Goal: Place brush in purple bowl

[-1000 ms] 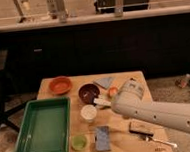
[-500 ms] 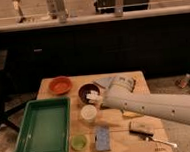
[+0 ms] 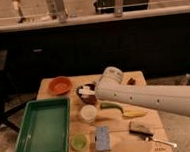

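Now that my arm has swung left across the surface (image 3: 120, 149), my hand (image 3: 93, 92) is passing over the purple bowl (image 3: 81, 99) — a second ago it was right beside it. Most of the hand is tucked behind my own forearm, but it is closed down tight. The white part of my gripper (image 3: 85, 91) shows at its tip, against the dark inside of the bowl. My read: I'm not holding the brush; it lies on the table at the front right. In the last half second my hand has kept moving — the sweep is not over yet. That leaves the job still to do: carry not begun, release not yet. What's left is to pick up the brush and put it in the bowl. It's long, so it may lean on the rim and tip out toward the cup if dropped off-centre.
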You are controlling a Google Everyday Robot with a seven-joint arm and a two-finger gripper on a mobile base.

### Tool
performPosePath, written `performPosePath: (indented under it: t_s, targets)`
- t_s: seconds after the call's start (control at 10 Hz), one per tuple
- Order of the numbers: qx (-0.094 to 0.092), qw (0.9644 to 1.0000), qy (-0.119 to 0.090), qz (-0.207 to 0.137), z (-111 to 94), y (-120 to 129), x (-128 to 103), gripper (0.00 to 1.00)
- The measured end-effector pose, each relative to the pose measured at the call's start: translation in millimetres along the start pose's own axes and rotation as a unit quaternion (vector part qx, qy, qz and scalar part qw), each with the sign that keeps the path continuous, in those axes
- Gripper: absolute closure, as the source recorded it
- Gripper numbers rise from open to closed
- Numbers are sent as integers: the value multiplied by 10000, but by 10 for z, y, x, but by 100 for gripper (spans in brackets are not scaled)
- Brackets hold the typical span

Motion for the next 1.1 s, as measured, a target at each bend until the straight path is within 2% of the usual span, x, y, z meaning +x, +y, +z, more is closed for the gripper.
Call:
performPosePath:
  t_s: [0.6,1.1]
  targets:
    - [-151,9996,212,-113,317,-232,-179,100]
    - [-388,9983,392,-183,608,-287,-251,100]
